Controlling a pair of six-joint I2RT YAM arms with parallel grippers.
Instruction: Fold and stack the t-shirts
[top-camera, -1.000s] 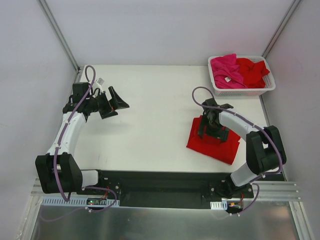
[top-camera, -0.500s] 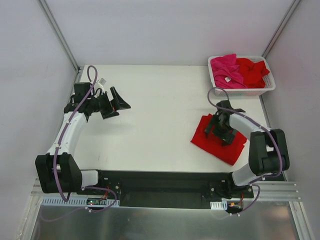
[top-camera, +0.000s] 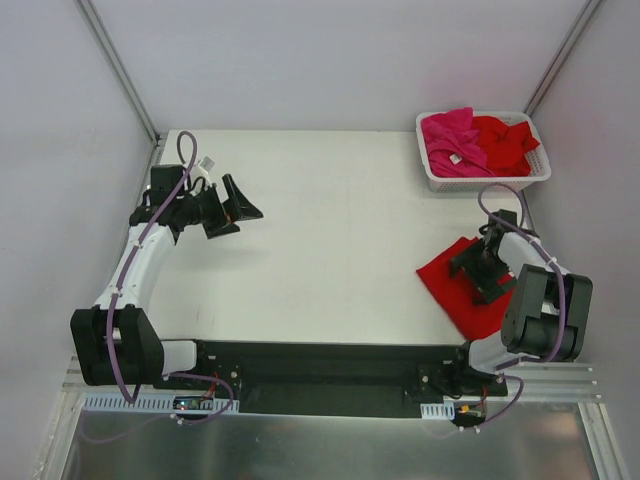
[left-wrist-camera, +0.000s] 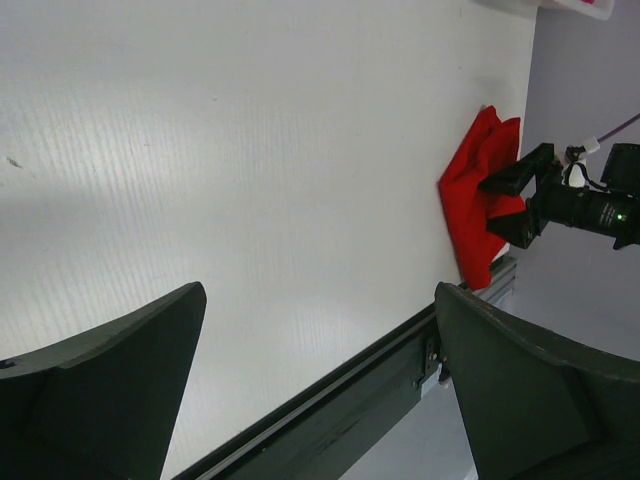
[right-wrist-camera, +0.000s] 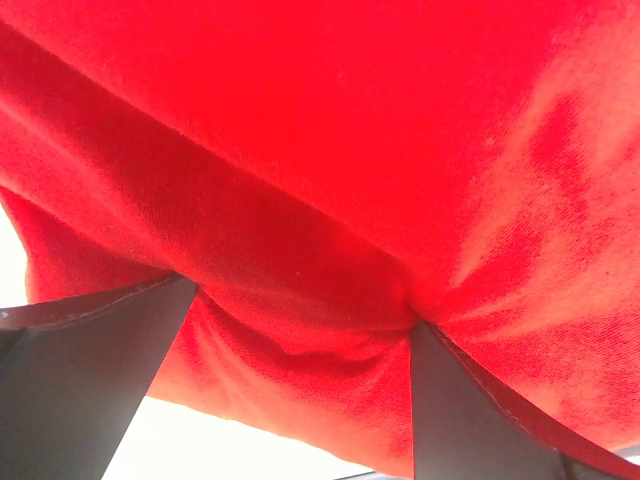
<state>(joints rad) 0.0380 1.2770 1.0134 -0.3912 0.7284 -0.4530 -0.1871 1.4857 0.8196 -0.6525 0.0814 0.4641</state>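
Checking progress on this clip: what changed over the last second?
The right gripper, jaws spread and pressed on the folded red t-shirt, dragged it rightward toward the right edge of the table. Nothing grasped or released. The open left gripper and the basket of shirts stayed put.

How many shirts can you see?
3: a folded red shirt on the table at the near right, plus a pink shirt and a red shirt in the white basket at the far right corner. More may hide underneath.
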